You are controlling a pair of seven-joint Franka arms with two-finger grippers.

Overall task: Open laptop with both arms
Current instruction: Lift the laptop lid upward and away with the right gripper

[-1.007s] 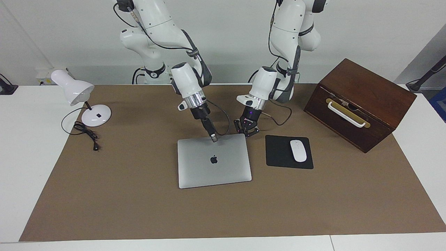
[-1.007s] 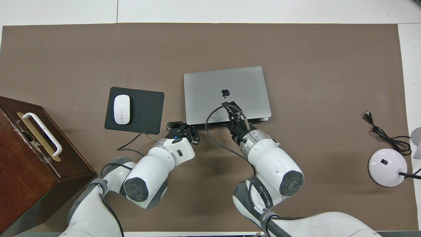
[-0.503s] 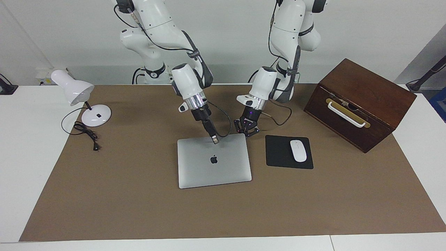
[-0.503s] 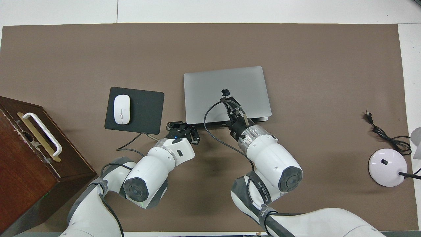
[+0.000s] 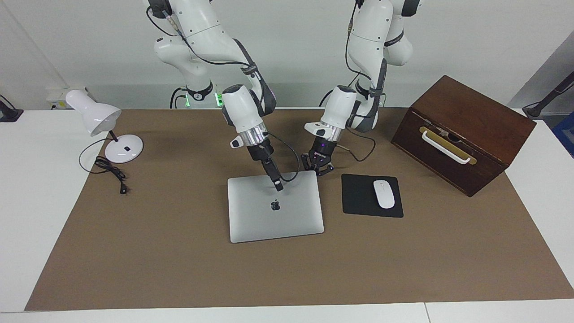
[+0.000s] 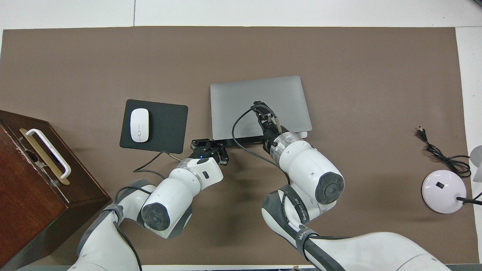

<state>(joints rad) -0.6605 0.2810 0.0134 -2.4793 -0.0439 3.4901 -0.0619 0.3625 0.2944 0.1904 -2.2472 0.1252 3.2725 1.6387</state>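
The laptop point(image 5: 274, 211) lid is cracked ajar — right gripper point(image 5: 278, 186) open at it; left gripper point(image 5: 318, 169) closed beside its near corner.

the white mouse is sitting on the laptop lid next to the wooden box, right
Not quite: the white mouse sits on the black mouse pad, beside the laptop, not on its lid. The facing view shows it. The wooden box is indeed nearby.

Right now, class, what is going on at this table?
Two robot arms are starting to open a laptop. The right gripper is at the lid, whose edge nearest the robots looks slightly raised. The left gripper is low at the laptop's corner near the mouse pad.
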